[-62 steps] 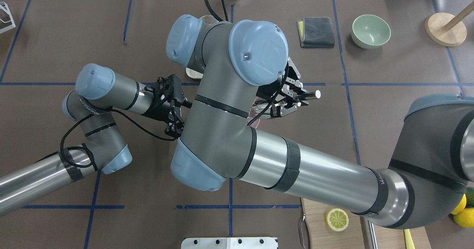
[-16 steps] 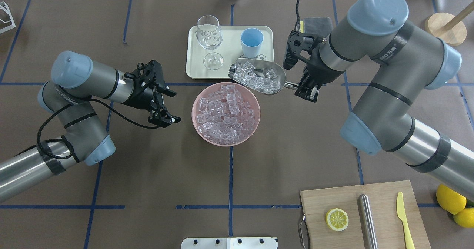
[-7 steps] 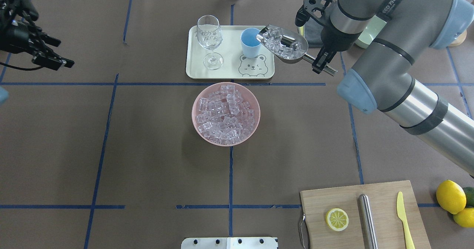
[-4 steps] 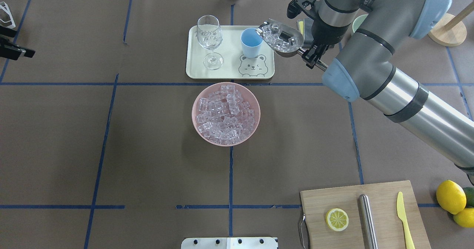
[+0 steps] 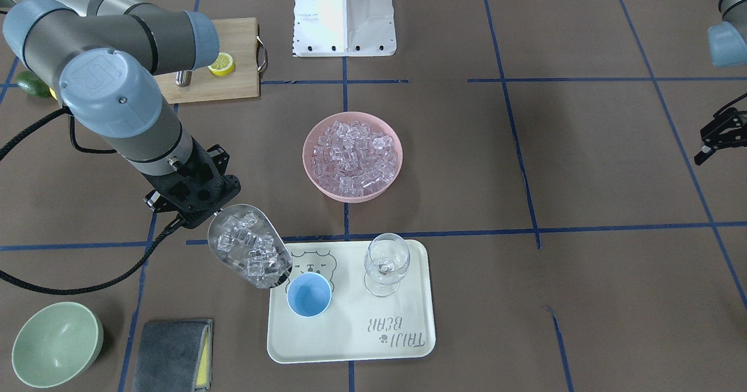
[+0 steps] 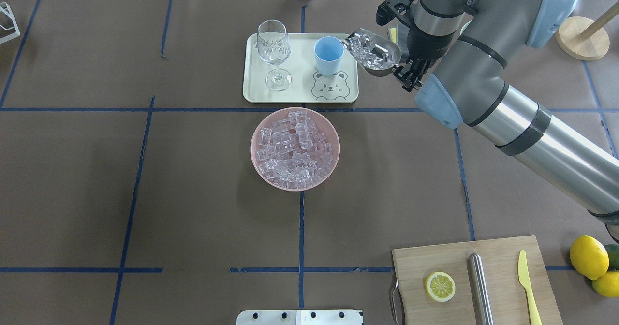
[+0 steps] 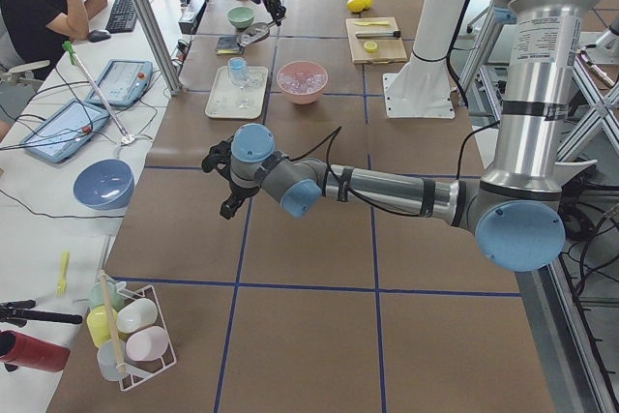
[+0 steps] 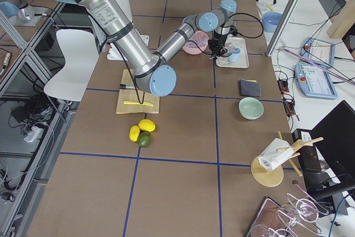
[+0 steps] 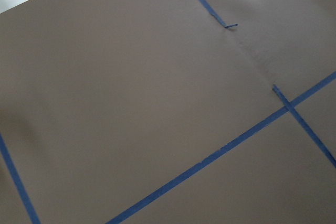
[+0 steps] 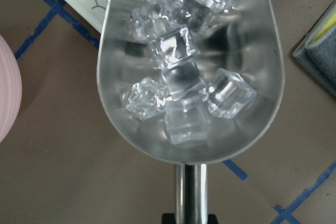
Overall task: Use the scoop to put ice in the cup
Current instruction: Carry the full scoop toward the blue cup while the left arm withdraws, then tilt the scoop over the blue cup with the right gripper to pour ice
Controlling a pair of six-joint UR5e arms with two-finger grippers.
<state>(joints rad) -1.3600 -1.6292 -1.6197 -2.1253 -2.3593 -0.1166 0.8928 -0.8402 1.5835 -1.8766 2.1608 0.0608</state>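
Note:
My right gripper (image 6: 410, 75) is shut on the rod handle of the steel scoop (image 6: 375, 54), which is loaded with ice (image 6: 368, 50). The scoop hangs tilted with its tip right beside the rim of the light-blue cup (image 6: 329, 55), which stands on the cream tray (image 6: 256, 89). In the front-facing view the scoop (image 5: 250, 255) ends just left of the cup (image 5: 309, 296), whose inside looks empty. The right wrist view shows several cubes (image 10: 178, 77) in the scoop (image 10: 126, 51). My left gripper (image 5: 715, 141) is open and empty, far off at the table's side.
A pink bowl (image 6: 255, 139) full of ice sits in front of the tray. A wine glass (image 6: 273, 49) stands on the tray left of the cup. A cutting board (image 6: 503, 257) holds a lemon half, steel cylinder and knife. A green bowl (image 5: 55, 342) and grey cloth (image 5: 172, 345) lie nearby.
My right arm has lowered the loaded scoop from beside the pink bowl and carried it back to the cup's rim. My left arm has drawn away and left the overhead view.

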